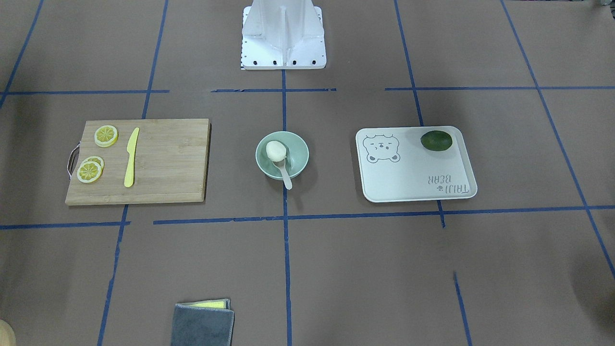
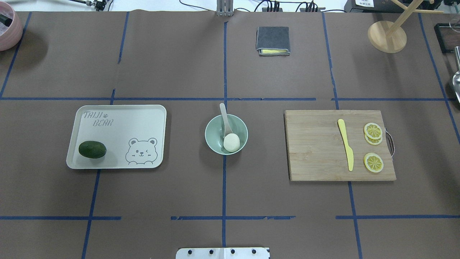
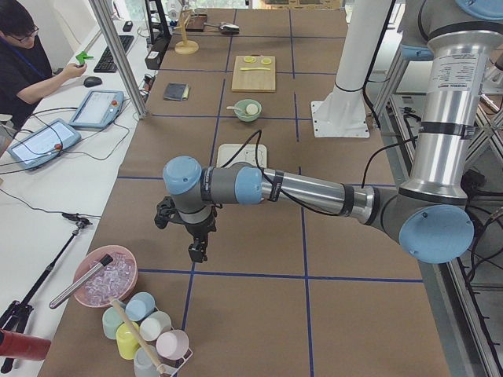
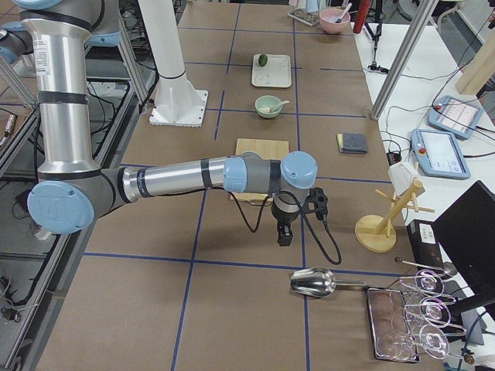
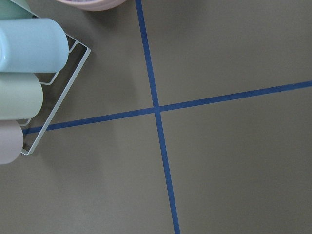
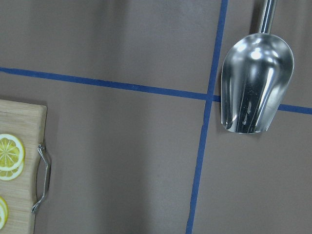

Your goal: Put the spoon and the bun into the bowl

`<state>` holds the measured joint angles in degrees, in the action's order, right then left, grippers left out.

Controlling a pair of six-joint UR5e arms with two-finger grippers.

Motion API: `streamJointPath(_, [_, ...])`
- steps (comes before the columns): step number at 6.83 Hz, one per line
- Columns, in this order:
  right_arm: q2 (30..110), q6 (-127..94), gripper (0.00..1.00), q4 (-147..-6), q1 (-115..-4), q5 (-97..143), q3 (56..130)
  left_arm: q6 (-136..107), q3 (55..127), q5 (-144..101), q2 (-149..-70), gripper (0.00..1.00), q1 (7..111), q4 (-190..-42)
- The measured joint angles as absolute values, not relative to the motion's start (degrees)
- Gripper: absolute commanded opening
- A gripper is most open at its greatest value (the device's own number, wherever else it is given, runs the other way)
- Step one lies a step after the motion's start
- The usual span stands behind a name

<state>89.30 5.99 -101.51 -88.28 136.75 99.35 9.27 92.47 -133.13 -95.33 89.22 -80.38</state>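
The mint-green bowl [image 1: 300, 153] stands at the table's middle, also in the overhead view [image 2: 212, 139]. The white bun [image 1: 276, 151] lies inside it, seen from above too [image 2: 231, 142]. The off-white spoon [image 1: 285, 175] rests with its scoop in the bowl beside the bun, its handle sticking out over the rim [image 2: 224, 114]. My left gripper [image 3: 196, 253] hangs over the table far off at the left end. My right gripper [image 4: 285, 236] hangs far off at the right end. Both show only in the side views, so I cannot tell whether they are open or shut.
The bear-print tray [image 2: 118, 122] holds a dark green avocado [image 2: 92, 149]. A wooden board [image 2: 316, 151] carries a yellow knife [image 2: 346, 149] and lemon slices [image 2: 373, 130]. A grey cloth [image 2: 272, 40] lies at the far side. A metal scoop [image 6: 254, 85] and a cup rack [image 5: 29, 83] lie under the wrists.
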Motion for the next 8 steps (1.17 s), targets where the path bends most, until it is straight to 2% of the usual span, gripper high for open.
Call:
streamJointPath(2, [89.7, 6.0, 1.0, -101.4, -88.9, 137.0, 97.9, 10.3, 89.0, -133.4, -95.3, 1.0, 89.8, -83.6])
streamJointPath(5, [89.9, 6.1, 1.0, -101.1, -89.5, 137.0, 96.6, 10.5, 88.5, -133.3, -95.0, 1.0, 89.9, -84.3])
streamJointPath(8, [92.4, 5.6, 1.0, -90.3, -90.1, 136.8, 92.8, 10.5, 88.7, -133.3, -94.6, 1.0, 89.9, -85.2])
